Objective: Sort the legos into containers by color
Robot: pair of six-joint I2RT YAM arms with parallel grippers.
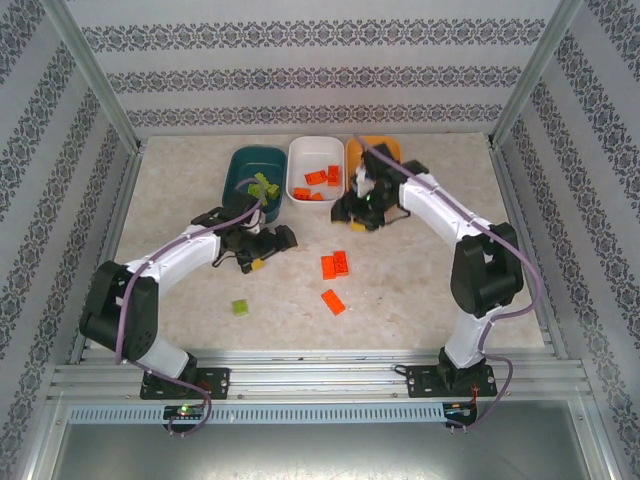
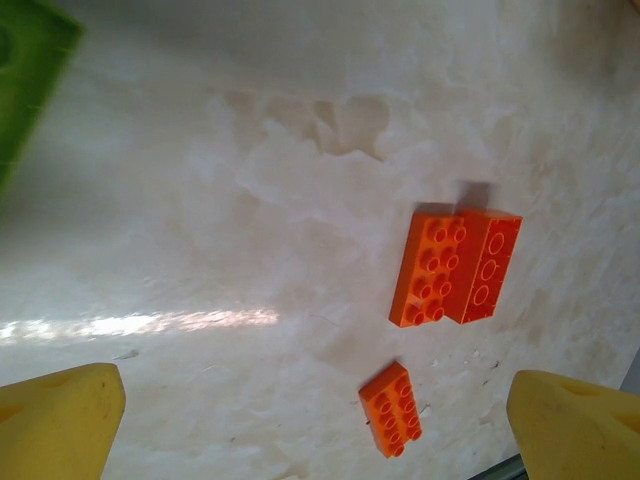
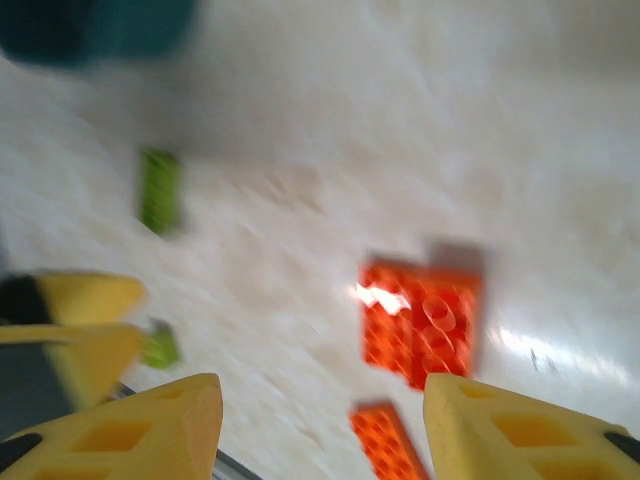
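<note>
Two orange legos [image 1: 335,265] lie side by side mid-table, with a third orange lego [image 1: 333,301] nearer me. A green lego [image 1: 241,307] sits alone at the near left. The teal container [image 1: 250,165] holds green legos [image 1: 265,185], and the white container [image 1: 313,160] holds orange legos [image 1: 320,180]. My right arm partly hides the orange container [image 1: 378,150]. My left gripper [image 1: 265,248] [image 2: 320,410] hangs open and empty in front of the teal container, to the left of the orange pair [image 2: 455,268] and the single brick [image 2: 392,408]. My right gripper [image 1: 358,215] [image 3: 320,410] is open and empty near the white container.
A green lego [image 2: 25,80] fills the left wrist view's upper-left corner. The right wrist view is blurred; it shows the orange pair [image 3: 420,320], a green lego [image 3: 160,190], the teal container [image 3: 95,25] and the other gripper's yellow fingers [image 3: 80,320]. Patterned walls enclose the table.
</note>
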